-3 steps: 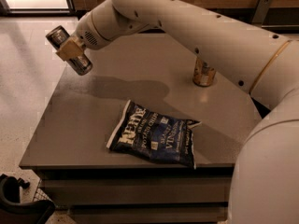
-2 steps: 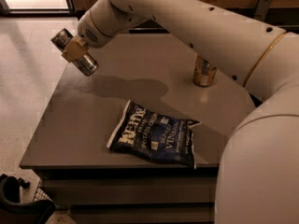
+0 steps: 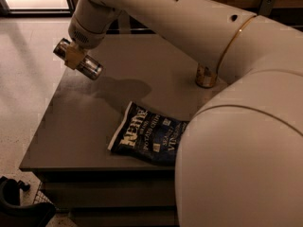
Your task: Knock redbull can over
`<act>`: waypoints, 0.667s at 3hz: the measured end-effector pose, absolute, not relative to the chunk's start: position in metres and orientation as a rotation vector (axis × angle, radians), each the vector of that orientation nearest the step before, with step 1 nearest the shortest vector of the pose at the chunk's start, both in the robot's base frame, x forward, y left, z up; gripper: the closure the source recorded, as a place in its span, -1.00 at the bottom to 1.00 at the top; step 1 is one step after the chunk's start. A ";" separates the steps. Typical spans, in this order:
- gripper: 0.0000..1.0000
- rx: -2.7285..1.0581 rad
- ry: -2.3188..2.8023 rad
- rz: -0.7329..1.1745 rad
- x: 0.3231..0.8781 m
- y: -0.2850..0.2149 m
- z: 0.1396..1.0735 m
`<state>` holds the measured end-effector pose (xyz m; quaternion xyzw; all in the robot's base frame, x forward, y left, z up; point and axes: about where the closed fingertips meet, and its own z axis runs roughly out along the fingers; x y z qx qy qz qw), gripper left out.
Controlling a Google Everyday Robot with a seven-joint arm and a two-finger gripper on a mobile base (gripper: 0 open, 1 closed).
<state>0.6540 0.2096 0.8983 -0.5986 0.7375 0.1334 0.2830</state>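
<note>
The redbull can (image 3: 91,68), slim and dark silver-grey, is held tilted in the air over the left edge of the grey table (image 3: 156,60). My gripper (image 3: 73,56) is shut around the can's middle, with its tan fingers (image 3: 71,59) wrapped on it. The can's silver top points up and to the left, and its base points down and to the right. The can casts a shadow on the tabletop below it. My arm reaches in from the upper right.
A shorter gold-bronze can (image 3: 206,77) stands upright at the back right, partly hidden by my arm. A dark blue chip bag (image 3: 144,137) lies flat in the table's front middle. My arm's large white body (image 3: 241,160) fills the right foreground.
My gripper has moved a little to the right and down with the can, closer over the table's left edge. The arm now covers more of the right side.
</note>
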 end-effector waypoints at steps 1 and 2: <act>1.00 -1.666 2.053 0.267 0.654 0.213 0.882; 1.00 -1.714 2.123 0.221 0.652 0.217 0.858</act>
